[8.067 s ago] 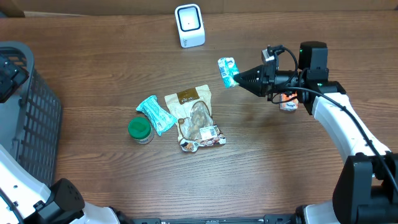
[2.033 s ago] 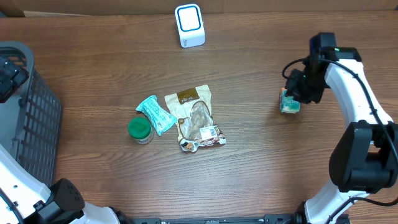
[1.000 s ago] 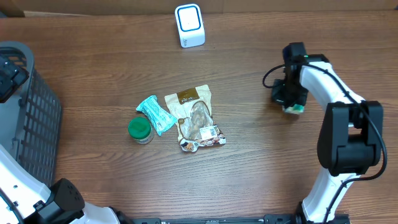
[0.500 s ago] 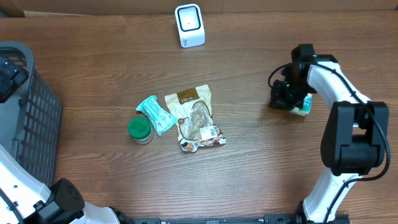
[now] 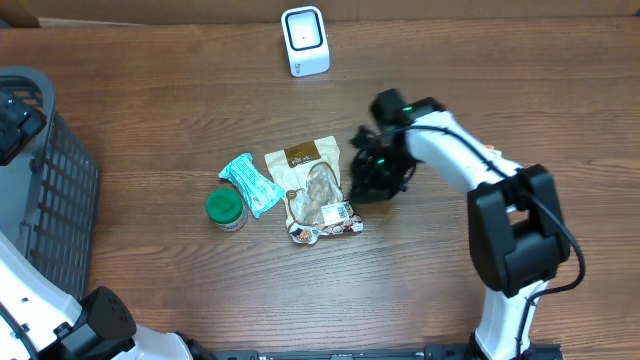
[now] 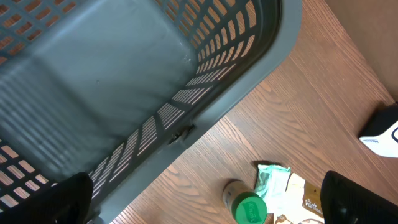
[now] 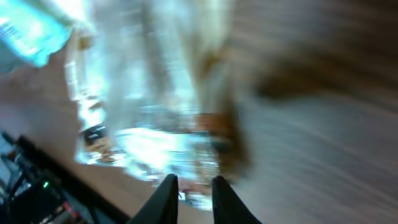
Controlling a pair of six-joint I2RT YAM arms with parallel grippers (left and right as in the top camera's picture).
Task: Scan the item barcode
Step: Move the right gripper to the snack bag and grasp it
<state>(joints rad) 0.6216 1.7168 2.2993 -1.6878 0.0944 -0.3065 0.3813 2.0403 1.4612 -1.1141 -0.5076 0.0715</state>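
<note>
Change: the right hand (image 5: 365,188) is swinging in from the far right of the surface (image 5: 200,300) to the heap in the middle. Half a second ago it was hanging beside a small teal packet out there.
Right hand: it is standing narrow, fingers a slit apart. We are seeing nothing between them, though its wrist view is smearing with motion.
Packet: we are no longer finding it in any view. The arm is covering the stretch where it was lying, so we cannot tell where it is now.
Pouch (image 5: 315,190): it is lying flat just beside the hand, on the side away from the arm. In the wrist view it is filling the left and middle of the frame just beyond the fingertips.
Neighbours: the wrapper (image 5: 250,183) and the jar (image 5: 225,208) are sitting past the pouch, farther from the hand.
Scanner (image 5: 305,40): it is standing well apart from the hand, toward the far edge.
Left hand (image 6: 205,186): it is hanging wide and empty over the basket (image 6: 124,74), well apart from the items.
Meaning: we are judging the packet finished with and the pouch the next item up. Its scan is not yet begun, since it still needs gripping and carrying to the scanner.
Barcode: a pale label on the pouch end nearest the hand may be carrying it, but it is showing too small to tell.
</note>
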